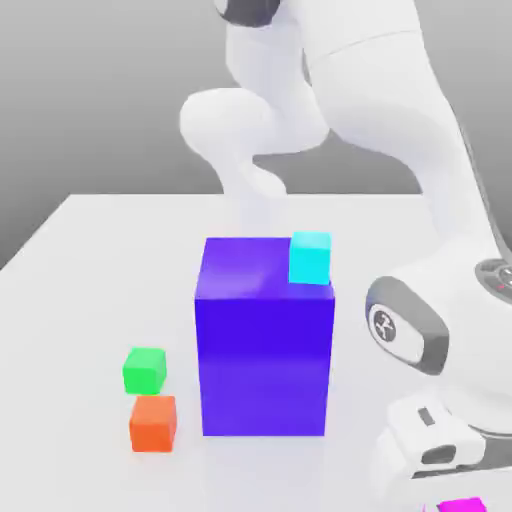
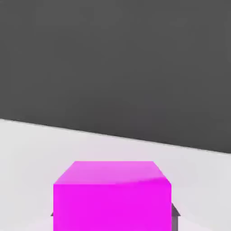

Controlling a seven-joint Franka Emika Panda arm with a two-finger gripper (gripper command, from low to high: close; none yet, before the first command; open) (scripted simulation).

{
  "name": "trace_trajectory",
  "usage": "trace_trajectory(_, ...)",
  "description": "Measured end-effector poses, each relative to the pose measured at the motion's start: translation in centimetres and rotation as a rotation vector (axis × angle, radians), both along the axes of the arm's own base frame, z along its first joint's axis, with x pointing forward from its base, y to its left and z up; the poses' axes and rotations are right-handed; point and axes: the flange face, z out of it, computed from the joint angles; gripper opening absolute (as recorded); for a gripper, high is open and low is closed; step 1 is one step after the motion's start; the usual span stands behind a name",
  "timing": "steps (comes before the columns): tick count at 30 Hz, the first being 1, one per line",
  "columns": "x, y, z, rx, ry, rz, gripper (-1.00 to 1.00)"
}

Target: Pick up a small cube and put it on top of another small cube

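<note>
The small plain magenta cube (image 2: 113, 196) sits directly in front of the hand camera, close up, with the pale white bench (image 2: 27, 144) behind it. In the exterior view the same magenta cube (image 1: 462, 506) lies at the lower edge, just below the white arm's hand (image 1: 430, 450). Dark grey edges flank the cube's lower corners in the hand view; these are the fingers, but whether they are released or clenched on the cube cannot be told. The cube has no long axis, so any square approach should serve. Candidate bases lie well away from the hand, toward the exterior view's left: a small orange cube (image 1: 153, 423) near a small green cube (image 1: 145, 370). A small cyan cube (image 1: 310, 258) rests atop the large blue-purple block (image 1: 265, 340).
</note>
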Motion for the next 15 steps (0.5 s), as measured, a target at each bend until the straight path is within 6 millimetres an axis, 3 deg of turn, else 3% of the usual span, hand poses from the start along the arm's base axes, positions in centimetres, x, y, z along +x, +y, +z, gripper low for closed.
trace_trajectory(2,0.1,0.0,1.5,0.001,0.0,-0.001,-1.0)
trace_trajectory(6,0.3,-0.2,6.6,0.003,-0.016,0.0,-1.0)
trace_trajectory(10,-0.2,-8.7,8.6,-0.043,-0.029,-0.192,-1.0)
trace_trajectory(15,-3.7,-20.5,10.6,-0.081,-0.037,-0.499,-1.0)
